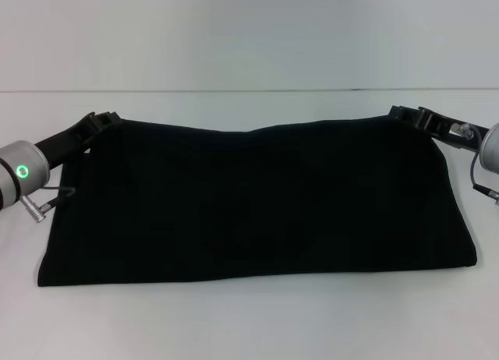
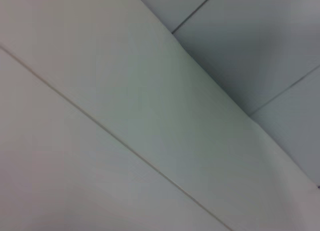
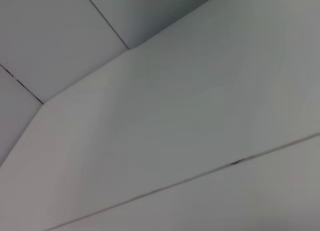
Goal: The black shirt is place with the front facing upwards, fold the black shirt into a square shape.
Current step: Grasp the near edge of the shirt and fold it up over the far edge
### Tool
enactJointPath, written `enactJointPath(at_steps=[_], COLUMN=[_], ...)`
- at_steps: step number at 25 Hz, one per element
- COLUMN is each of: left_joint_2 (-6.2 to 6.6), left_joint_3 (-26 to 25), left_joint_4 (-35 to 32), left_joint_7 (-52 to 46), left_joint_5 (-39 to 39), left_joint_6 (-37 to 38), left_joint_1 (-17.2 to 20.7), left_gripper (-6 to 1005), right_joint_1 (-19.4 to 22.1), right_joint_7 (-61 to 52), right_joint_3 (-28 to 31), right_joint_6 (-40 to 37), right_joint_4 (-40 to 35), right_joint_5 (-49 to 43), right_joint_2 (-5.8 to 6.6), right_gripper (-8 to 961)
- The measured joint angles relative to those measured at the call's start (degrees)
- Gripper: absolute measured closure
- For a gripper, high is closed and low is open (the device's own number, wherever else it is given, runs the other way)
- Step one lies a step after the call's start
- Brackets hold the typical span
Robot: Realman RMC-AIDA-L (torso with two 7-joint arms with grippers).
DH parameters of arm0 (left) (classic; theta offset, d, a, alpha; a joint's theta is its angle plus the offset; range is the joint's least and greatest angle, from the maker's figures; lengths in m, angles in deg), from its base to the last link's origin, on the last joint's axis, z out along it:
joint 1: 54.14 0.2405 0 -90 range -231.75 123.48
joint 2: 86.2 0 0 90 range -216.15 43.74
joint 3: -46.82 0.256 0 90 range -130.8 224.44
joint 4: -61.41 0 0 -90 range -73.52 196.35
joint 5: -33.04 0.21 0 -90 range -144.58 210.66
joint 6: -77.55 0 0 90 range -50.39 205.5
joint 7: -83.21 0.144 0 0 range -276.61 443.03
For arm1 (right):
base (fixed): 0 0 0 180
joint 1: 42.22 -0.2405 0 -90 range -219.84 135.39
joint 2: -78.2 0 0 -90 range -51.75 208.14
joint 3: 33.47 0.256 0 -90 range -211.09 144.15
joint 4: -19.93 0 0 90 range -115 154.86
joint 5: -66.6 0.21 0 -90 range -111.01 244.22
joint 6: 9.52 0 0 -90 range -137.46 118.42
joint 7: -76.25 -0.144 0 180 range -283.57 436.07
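Note:
The black shirt (image 1: 257, 204) lies as a wide, plain black band across the white table (image 1: 249, 321) in the head view; no lettering or label shows. Its far edge runs between my two grippers and sags a little in the middle. My left gripper (image 1: 107, 119) is at the far left corner of the cloth, shut on it. My right gripper (image 1: 405, 114) is at the far right corner, opening to let go of the cloth. The near edge rests flat on the table. Neither wrist view shows the shirt or any fingers.
A seam line (image 1: 249, 90) crosses the white surface behind the shirt. Both wrist views show only pale panels with thin seams (image 2: 115, 138) (image 3: 200, 176). A cable (image 1: 58, 192) hangs from the left arm beside the cloth.

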Motion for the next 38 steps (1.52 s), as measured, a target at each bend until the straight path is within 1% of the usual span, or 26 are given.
enactJointPath(at_steps=[5, 7, 9, 12, 15, 20, 23, 26, 29, 33, 37, 38], left_joint_2=[-0.11, 0.05, 0.25, 0.36, 0.36, 0.78, 1.29, 1.77, 1.96, 2.28, 2.39, 2.42], left_joint_3=[-0.23, -0.33, -0.31, -0.01, 0.02, 0.07, 0.13, 0.37, 0.78, 0.90, 0.90, 0.90], left_joint_4=[0.19, 0.21, 0.23, 0.23, 0.23, 0.23, 0.23, 0.23, 0.23, 0.22, 0.22, 0.21], left_joint_7=[0.43, 0.38, 0.30, 0.29, 0.15, 0.43, 0.35, 0.09, 0.15, 0.45, 0.47, 0.48], left_joint_5=[-0.17, -0.21, -0.25, -0.26, -0.26, -0.26, -0.03, 0.15, 0.04, -0.11, -0.21, -0.22], left_joint_6=[-1.38, -1.47, -1.51, -1.35, -0.37, 5.91, 10.56, 14.69, 18.20, 21.06, 22.77, 23.26], left_joint_1=[0.43, 0.79, 1.12, 1.40, 1.84, 2.17, 2.32, 2.80, 3.65, 4.55, 5.19, 5.34], left_gripper=[754, 715, 622, 483, 420, 423, 425, 427, 429, 430, 429, 409], right_joint_1=[0.54, 0.76, 1.40, 2.58, 3.75, 4.06, 4.78, 6.64, 8.76, 11.03, 11.84, 12.09], right_joint_7=[-0.08, -0.23, -0.43, -0.32, -0.32, -1.16, -3.31, -4.60, -4.41, -2.93, -2.40, -2.40], right_joint_3=[0.29, 0.44, 0.61, 0.61, 0.23, -0.53, -2.51, -3.22, -2.53, -2.14, -2.06, -1.90], right_joint_6=[0.17, 0.17, 0.14, -0.33, -1.03, -3.11, -3.98, -5.17, -7.14, -8.98, -10.77, -11.18], right_joint_4=[0.13, 0.16, 0.28, 0.38, 0.40, 0.42, 0.43, 0.46, 0.24, -0.20, -0.03, -0.05], right_joint_5=[0.00, 0.14, 1.07, 3.79, 6.24, 6.14, 5.90, 6.07, 6.81, 9.76, 10.91, 10.97], right_joint_2=[0.13, 0.22, 0.37, 0.51, 0.72, 1.00, 1.53, 2.34, 2.83, 3.28, 3.99, 4.08], right_gripper=[530, 489, 448, 450, 452, 453, 451, 450, 443, 419, 396, 390])
